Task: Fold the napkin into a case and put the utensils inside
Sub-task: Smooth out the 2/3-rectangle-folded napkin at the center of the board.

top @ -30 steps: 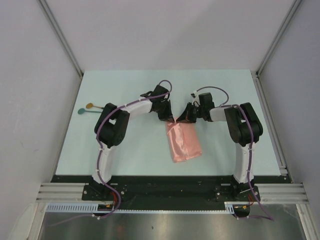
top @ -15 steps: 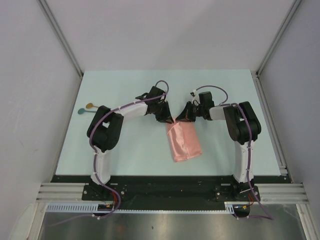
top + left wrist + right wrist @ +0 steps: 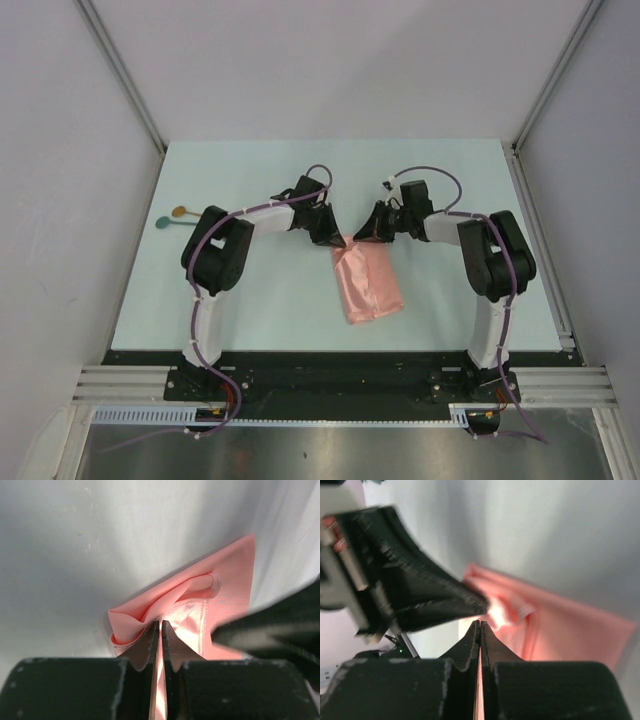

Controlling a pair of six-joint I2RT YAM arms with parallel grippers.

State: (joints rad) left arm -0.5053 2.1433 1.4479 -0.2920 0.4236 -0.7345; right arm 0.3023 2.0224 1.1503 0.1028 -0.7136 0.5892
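At the far edge, left gripper (image 3: 159, 625) pinches the napkin and right gripper (image 3: 479, 624) is shut and empty just above it, probably forming its pouch.

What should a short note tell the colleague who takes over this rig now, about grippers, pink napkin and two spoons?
Left gripper: shut on the far left corner of the salmon-pink cloth napkin.
Right gripper: shut and empty, just above its far edge.
Done: napkin folded to a narrow layered shape, lying on the pale table between the arms.
Thin spoon with the golden-brown bowl and thin spoon with the teal-green bowl: at the table's left edge, outside the napkin.
Left: finish the case, insert both spoons.
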